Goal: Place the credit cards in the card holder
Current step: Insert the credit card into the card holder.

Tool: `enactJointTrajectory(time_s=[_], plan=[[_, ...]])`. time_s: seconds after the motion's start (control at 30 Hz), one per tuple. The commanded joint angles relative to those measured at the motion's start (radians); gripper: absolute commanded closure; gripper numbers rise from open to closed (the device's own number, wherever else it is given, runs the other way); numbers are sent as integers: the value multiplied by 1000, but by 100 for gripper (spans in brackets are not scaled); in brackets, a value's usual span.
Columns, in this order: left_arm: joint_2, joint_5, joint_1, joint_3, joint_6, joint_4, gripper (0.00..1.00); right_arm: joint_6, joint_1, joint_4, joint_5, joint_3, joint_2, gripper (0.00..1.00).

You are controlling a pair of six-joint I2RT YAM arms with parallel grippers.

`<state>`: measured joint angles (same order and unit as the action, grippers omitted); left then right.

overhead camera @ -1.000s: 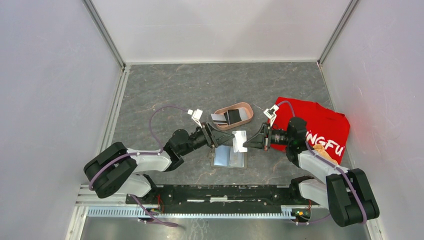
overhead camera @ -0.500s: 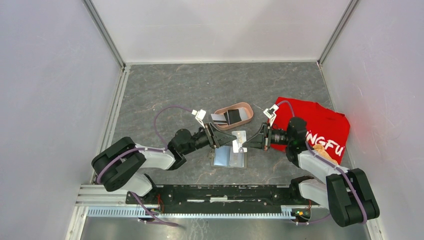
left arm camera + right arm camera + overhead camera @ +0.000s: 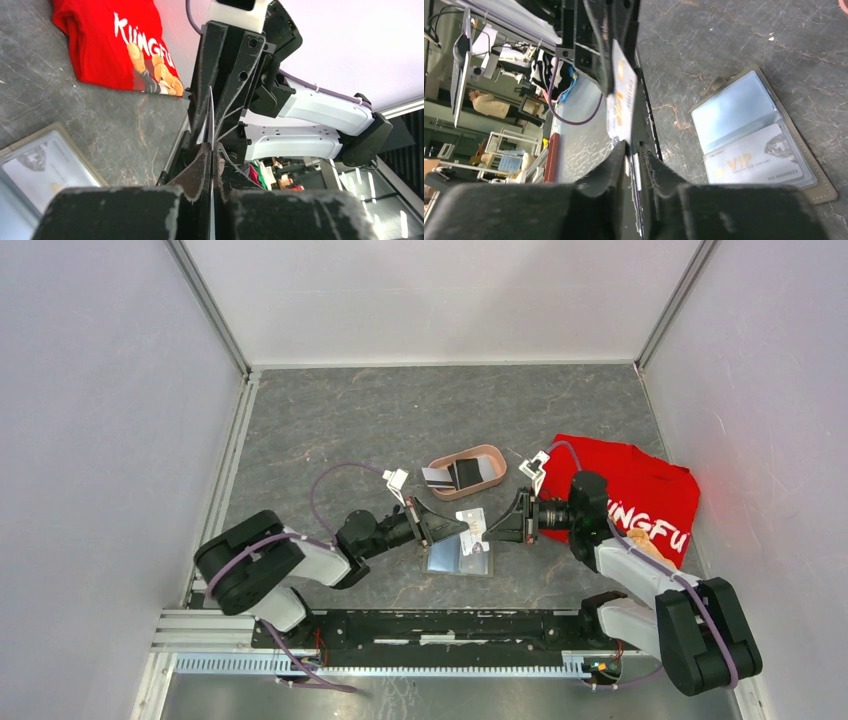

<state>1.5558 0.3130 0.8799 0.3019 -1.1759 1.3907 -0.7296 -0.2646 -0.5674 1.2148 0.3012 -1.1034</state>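
Observation:
One whitish credit card (image 3: 471,524) is held face up in the air between both grippers, just above the open card holder (image 3: 458,555). My left gripper (image 3: 455,527) is shut on the card's left end; in its wrist view the thin card edge (image 3: 210,115) runs up from the pinched jaws of that gripper (image 3: 212,147). My right gripper (image 3: 487,527) meets it from the right. Its jaws stand slightly parted around the card (image 3: 621,100), with a gap beside it. The card holder (image 3: 759,135) lies open and flat with a VIP card (image 3: 756,160) in one pocket.
A pink oval tray (image 3: 495,465) behind the grippers holds a silvery card (image 3: 437,476) and a dark one (image 3: 465,474). A red printed T-shirt (image 3: 630,495) lies at the right, under the right arm. Grey walls close in the table on three sides.
The left gripper shut on the card. The right gripper, shut on the card before, has eased its jaws slightly. The card now hangs lower, tilted over the holder.

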Motion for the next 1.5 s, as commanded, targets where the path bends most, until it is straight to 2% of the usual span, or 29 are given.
enactJointTrajectory(time_s=[0.0,0.07,0.13,0.3,0.47,0.57,0.67,0.9,1.07,1.3,1.47], plan=[[-166,-22,0,-36,65,-23,98,199,11,147,-2,49,-8,71],[-249,-30,1,-33,109,-139,98,225,11,157,17,58,-9,43],[-346,-43,1,-28,157,-271,98,292,11,212,25,80,1,27],[-506,-75,-3,-15,237,-532,98,570,18,436,16,115,60,8],[-633,-57,-8,-5,260,-772,98,1028,27,783,-78,204,92,6],[-707,-28,-10,-25,239,-853,98,1217,27,911,-160,249,87,6],[-762,-1,-10,-35,227,-930,98,1326,27,965,-180,264,79,6],[-807,50,-10,-10,253,-1109,98,1340,27,887,-177,179,123,5],[-779,47,-10,23,281,-1240,98,1395,24,925,-242,186,111,5],[-521,129,-10,63,277,-1163,98,1401,-5,942,-286,197,96,3],[-386,155,-66,161,338,-1211,98,1344,-14,920,-318,213,48,2]])
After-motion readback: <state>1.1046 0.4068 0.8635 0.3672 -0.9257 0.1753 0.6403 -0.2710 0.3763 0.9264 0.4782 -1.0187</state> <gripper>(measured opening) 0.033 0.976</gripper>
